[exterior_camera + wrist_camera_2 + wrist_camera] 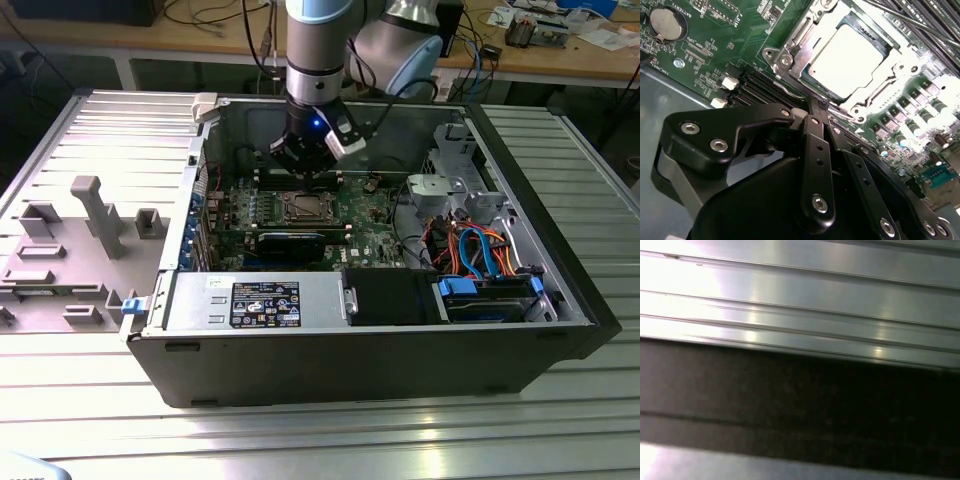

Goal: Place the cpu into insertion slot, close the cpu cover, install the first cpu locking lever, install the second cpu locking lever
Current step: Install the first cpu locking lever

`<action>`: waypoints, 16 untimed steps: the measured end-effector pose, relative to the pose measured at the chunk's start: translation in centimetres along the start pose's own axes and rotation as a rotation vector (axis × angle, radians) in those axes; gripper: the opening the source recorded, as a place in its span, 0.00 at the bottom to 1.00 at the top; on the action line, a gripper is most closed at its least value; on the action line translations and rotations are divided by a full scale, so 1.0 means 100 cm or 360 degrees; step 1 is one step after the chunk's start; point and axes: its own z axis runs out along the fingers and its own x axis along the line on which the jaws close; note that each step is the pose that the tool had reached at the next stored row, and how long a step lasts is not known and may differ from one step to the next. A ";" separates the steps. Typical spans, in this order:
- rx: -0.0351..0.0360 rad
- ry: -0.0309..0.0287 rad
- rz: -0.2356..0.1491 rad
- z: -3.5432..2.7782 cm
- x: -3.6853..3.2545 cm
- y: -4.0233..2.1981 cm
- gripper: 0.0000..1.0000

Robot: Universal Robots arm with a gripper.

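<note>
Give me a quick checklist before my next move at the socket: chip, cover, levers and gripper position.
1. Silver-grey square cpu lying inside the metal-rimmed insertion slot: ok.
2. Thin silvery cpu cover down around the cpu, its top showing through the cut-out: ok.
3. Both wire locking levers latched: cannot tell from the second wrist view.
4. Black gripper at the slot's edge, off the cpu's top: ok.
5. Gripper above the green circuit board, inside the open case: ok.
</note>
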 end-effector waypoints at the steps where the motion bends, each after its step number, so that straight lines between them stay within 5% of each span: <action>1: 0.0000 0.00004 0.0000 0.0012 -0.0017 -0.0002 0.11; 11: -0.0001 0.00005 0.0000 0.0062 -0.0070 -0.0008 0.11; 16: -0.0002 -0.00007 -0.0002 0.0035 -0.0077 0.0016 0.11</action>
